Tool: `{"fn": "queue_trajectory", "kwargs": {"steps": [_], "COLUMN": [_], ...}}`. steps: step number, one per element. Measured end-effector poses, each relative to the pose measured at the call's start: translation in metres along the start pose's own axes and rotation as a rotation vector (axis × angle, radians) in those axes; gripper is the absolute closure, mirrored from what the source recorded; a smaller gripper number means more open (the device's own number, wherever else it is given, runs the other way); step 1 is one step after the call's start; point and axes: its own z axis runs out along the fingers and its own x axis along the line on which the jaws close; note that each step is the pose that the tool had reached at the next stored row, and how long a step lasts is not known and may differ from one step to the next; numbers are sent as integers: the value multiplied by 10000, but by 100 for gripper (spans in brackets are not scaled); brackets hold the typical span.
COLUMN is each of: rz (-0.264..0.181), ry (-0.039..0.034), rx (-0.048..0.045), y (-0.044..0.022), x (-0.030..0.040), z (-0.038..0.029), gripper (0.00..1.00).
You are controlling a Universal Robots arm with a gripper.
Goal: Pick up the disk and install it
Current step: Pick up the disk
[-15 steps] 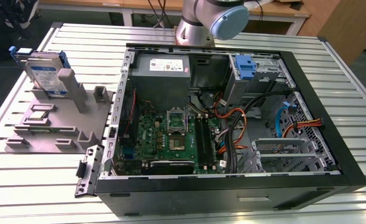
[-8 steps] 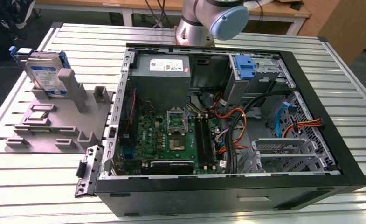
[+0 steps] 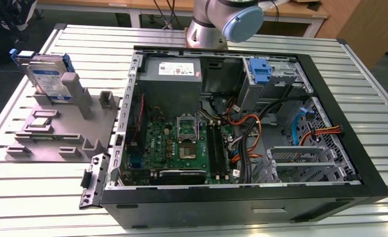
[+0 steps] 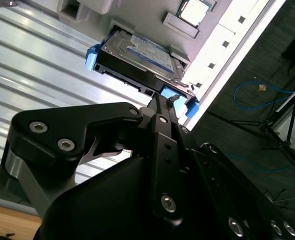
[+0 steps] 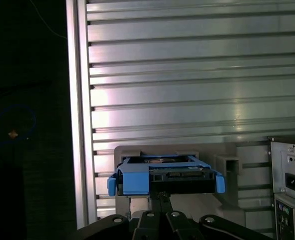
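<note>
Okay, early stage, nothing done yet as I judge it. The disk (image 3: 49, 79) is not picked up: it stands on edge in the grey holder block (image 3: 55, 133) on the slatted metal table (image 3: 42, 187). That puts it outside the open computer case (image 3: 246, 197), at the exterior view's left, with nothing gripping it.

My claw (image 4: 162, 102) has its jaws pressed together and holds nothing. In both wrist views it points at the disk's blue-framed edge. It looks lined up with that edge but apart from it, not touching.

Inside the case a blue bracket (image 3: 260, 69) sits in the far bay, near the grey power supply (image 3: 174, 69). The motherboard (image 3: 180, 143) lies bare, with cables (image 3: 246, 133) loose beside it. No labelled drive is seated in the case.

Left to do is the whole job: the grasp, the lift and the install.
</note>
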Motion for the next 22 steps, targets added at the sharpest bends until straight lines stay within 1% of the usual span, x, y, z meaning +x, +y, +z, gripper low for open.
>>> {"fn": "queue_trajectory", "kwargs": {"steps": [3, 8, 22], "rz": [15, 165, 288], "ry": [0, -5, -9], "rx": [0, 1, 2], "y": [0, 0, 0], "x": [0, 0, 0], "z": [0, 0, 0], "gripper": [90, 90, 90]}}
